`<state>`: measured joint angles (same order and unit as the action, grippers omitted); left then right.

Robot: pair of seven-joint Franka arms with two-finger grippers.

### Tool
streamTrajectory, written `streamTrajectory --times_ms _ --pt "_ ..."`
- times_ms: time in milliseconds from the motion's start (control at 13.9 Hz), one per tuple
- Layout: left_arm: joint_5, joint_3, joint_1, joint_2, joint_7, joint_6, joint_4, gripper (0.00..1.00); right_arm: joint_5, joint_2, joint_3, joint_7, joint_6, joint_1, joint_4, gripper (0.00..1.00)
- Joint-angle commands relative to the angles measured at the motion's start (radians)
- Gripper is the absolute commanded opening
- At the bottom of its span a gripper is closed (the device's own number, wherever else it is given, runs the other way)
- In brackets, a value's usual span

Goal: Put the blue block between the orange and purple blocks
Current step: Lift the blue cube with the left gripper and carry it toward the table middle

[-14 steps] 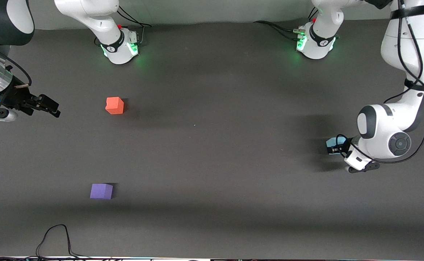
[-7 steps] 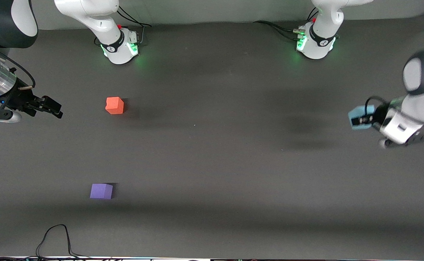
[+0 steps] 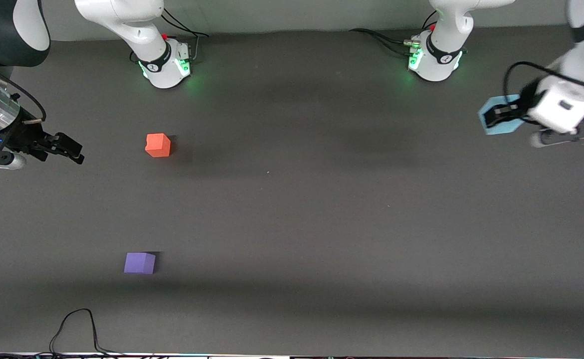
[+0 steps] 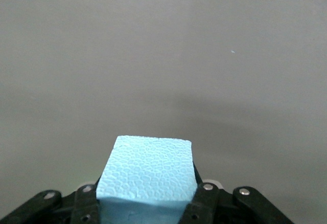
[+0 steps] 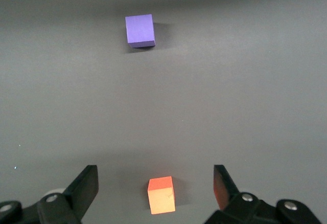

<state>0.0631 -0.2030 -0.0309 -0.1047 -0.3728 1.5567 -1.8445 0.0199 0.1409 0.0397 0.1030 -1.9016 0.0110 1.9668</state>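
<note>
Left gripper (image 3: 502,115) is clamped on the blue block (image 3: 496,110), one finger on each side face, and the wrist view shows the cube (image 4: 148,175) seated squarely between them with its top face clear. It hangs up in the air over the left arm's end of the table (image 3: 292,209), well apart from the other two cubes.

Where it has to go: the orange block (image 3: 158,145) sits toward the right arm's end, and the purple block (image 3: 139,263) lies nearer the front camera than the orange, almost in line with it. The gap between them is open mat.

So the job, as I read it, is a long carry across the table. Best to keep the cube high, hold the grip firm since foam gives, and line up over the midpoint of that gap before descending. Come straight down, set it flat, then release; a sideways approach could nudge either neighbour.

Right gripper (image 3: 70,148) waits with fingers spread, hovering at the right arm's end beside the orange block (image 5: 161,195), with the purple one (image 5: 140,30) in its sights too. It is close to the drop zone, so the left arm should mind it.
</note>
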Motion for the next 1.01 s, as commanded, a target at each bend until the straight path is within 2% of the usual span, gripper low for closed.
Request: streamTrajectory --times_ms 0,72,144,288,503,575,935 --pt "-0.008 -0.18 0.046 0.213 -0.302 0.023 0.175 0.05 -0.012 0.023 0.011 -0.022 -0.005 0.009 0.023 1.0" --pt "-0.02 -0.226 0.09 0.306 -0.448 0.046 0.259 0.05 -0.014 0.025 0.011 -0.022 -0.005 0.009 0.023 1.0" --pt "-0.029 -0.24 0.156 0.406 -0.58 0.081 0.345 0.05 -0.014 0.026 0.011 -0.022 -0.004 0.009 0.023 1.0" --pt "-0.118 -0.234 0.331 0.61 -0.775 0.147 0.517 0.05 -0.014 0.029 0.012 -0.025 -0.001 0.009 0.023 1.0" --pt "-0.221 -0.223 0.497 0.853 -0.932 0.297 0.704 0.05 -0.014 0.028 0.014 -0.028 -0.004 0.01 0.018 1.0" --pt "-0.25 -0.185 0.544 0.906 -0.96 0.354 0.728 0.05 -0.014 0.028 0.014 -0.028 -0.004 0.01 0.018 1.0" --pt "-0.252 0.011 0.773 1.071 -1.032 0.517 0.755 0.06 -0.012 0.022 0.016 -0.029 -0.01 0.01 0.017 1.0"
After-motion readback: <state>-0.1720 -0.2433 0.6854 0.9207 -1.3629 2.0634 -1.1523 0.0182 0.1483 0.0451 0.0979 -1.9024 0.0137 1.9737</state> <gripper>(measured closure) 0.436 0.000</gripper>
